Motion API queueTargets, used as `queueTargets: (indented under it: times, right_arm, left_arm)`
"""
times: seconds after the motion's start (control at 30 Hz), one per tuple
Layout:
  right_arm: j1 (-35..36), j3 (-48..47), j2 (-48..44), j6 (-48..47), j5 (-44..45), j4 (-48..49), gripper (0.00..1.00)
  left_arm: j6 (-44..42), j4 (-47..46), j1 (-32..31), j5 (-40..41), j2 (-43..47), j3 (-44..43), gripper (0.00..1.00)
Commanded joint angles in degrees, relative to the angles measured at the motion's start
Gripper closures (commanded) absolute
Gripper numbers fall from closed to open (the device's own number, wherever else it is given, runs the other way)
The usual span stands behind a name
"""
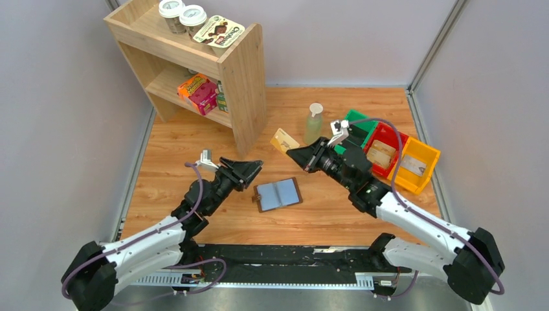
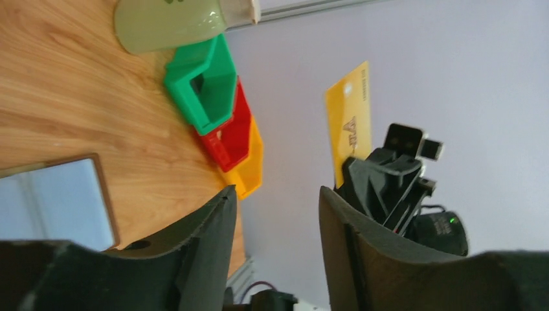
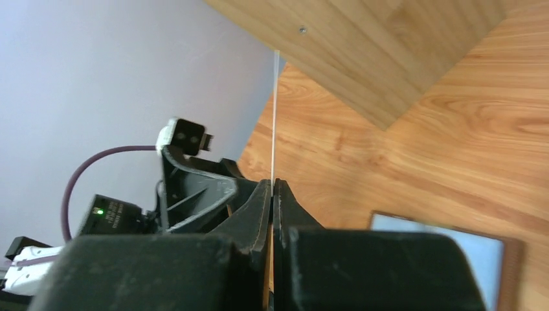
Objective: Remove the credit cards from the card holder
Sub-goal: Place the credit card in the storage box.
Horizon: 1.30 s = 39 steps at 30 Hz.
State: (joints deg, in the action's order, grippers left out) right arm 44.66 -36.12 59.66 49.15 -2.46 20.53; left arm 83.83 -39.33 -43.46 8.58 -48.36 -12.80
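The brown card holder [image 1: 278, 194] lies open on the table, its grey-blue inner panels up; it also shows in the left wrist view [image 2: 58, 201] and the right wrist view [image 3: 447, 249]. My right gripper [image 1: 296, 154] is shut on a tan-gold credit card [image 1: 285, 140] and holds it in the air behind the holder. The card shows edge-on in the right wrist view [image 3: 274, 116] and face-on in the left wrist view [image 2: 349, 123]. My left gripper [image 1: 254, 170] is open and empty, raised just left of the holder.
A wooden shelf [image 1: 243, 84] with jars and boxes stands at the back left. A pale green bottle [image 1: 314, 123] stands behind the right gripper. Green [image 1: 359, 123], red [image 1: 383, 149] and yellow [image 1: 414, 165] bins sit at the right, with cards inside the red and yellow ones.
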Motion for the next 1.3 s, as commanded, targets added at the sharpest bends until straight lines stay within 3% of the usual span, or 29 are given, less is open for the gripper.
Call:
queueTargets:
  times: [0.0,0.1,0.17,0.27,0.4,0.57,0.73,0.9,1.27]
  right_arm:
    - [-6.33,-5.36,-4.45,-7.12,-6.84,-16.46,1.00]
    - [-12.83,-8.96,-6.83,-12.56,-9.58,-33.84,1.00]
    - [-17.83,-11.24,-7.53,-16.52,-10.28,-44.39,1.00]
    - [-26.97,-12.74,-7.89,-20.74,-12.83,-53.82,1.00]
    - [-38.92,-16.08,-5.70,-25.32,-13.81,-63.93,1.00]
    - [-50.70,-20.83,-0.52,-29.19,-7.92,-67.99,1.00]
    - [-57.75,-26.62,8.97,-30.07,-5.90,-68.43,1.00]
    - [-58.82,-32.25,19.51,-32.79,-5.71,-65.89,1.00]
    - [-59.08,-39.20,36.75,-36.40,-19.95,-61.58,1.00]
  left_arm:
    - [-11.65,18.19,0.31,0.47,8.26,-3.19,0.38]
    - [-25.06,41.87,1.10,2.75,13.62,-10.92,0.30]
    - [-33.85,52.97,1.71,4.33,14.34,-16.54,0.26]
    - [-45.21,66.02,2.68,7.93,12.16,-24.26,0.21]
    - [-55.42,77.45,8.64,3.74,6.53,-30.52,0.14]
    - [-62.64,82.04,14.54,1.88,6.34,-33.61,0.11]
    - [-66.78,82.48,16.92,4.60,10.12,-32.99,0.10]
    - [-68.19,82.75,16.92,9.60,15.47,-31.94,0.10]
    - [-67.84,82.22,17.01,13.39,19.71,-31.32,0.10]
